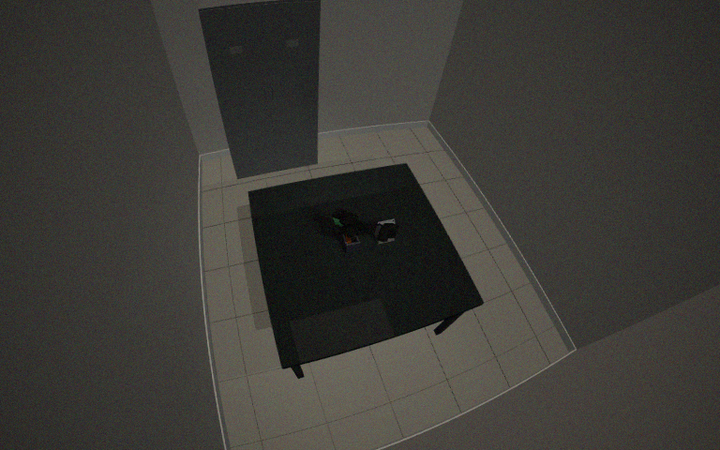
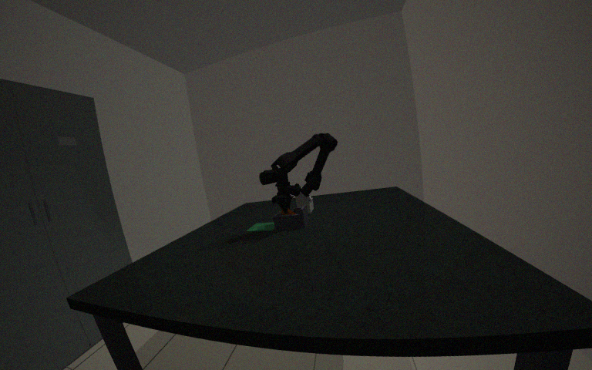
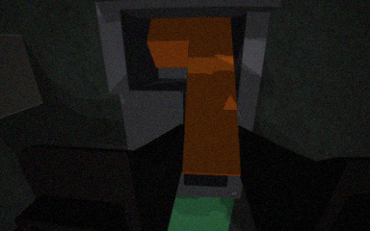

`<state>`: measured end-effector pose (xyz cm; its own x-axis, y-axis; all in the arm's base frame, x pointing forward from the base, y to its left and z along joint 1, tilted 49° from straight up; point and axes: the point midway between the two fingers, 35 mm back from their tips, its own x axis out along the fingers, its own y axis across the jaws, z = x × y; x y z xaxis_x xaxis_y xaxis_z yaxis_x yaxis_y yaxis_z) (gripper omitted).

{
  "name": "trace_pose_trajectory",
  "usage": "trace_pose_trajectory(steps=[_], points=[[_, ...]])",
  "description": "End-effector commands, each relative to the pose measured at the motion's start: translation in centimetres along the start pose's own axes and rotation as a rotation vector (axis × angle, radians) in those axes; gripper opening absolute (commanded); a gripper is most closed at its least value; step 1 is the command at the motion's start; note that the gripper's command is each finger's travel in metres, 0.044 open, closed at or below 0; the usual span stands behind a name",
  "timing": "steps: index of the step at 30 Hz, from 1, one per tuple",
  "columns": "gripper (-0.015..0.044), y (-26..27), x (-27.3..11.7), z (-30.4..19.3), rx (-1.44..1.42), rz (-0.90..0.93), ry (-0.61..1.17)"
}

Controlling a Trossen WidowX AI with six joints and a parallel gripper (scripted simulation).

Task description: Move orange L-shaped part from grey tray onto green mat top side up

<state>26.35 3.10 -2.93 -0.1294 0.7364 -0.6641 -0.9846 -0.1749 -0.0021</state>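
Note:
The orange L-shaped part point(image 3: 210, 111) point(image 1: 348, 240) point(image 2: 287, 212) is tipped in the tray's pocket. Its L-shaped end is low at the pocket's far end in the wrist view, and its straight end stands raised. The grey tray point(image 3: 151, 113) point(image 2: 288, 222) stands around it. My gripper point(image 3: 209, 131) point(image 2: 285, 210) is shut on the raised straight arm, one dark finger against each side; the fingertips are partly hidden in the top and exterior views. The green mat point(image 3: 201, 214) point(image 2: 260, 227) point(image 1: 337, 221) lies beside the tray, past the part's raised end.
The dark table point(image 1: 329, 281) point(image 2: 349, 270) carries everything. A light grey block-like fixture point(image 1: 394, 221) point(image 2: 310, 205) stands by the arm's base, and its pale side shows at the left edge of the wrist view point(image 3: 18, 72). A tall grey cabinet point(image 1: 270, 90) stands behind the table.

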Motion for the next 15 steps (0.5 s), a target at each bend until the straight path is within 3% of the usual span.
trace_pose_trajectory(steps=[1, 15], points=[[0.0, 0.0, -0.5, 0.0, -0.003, -0.002, 0.0], [0.0, 0.0, -2.6, 0.0, 0.001, -0.002, -0.002]])
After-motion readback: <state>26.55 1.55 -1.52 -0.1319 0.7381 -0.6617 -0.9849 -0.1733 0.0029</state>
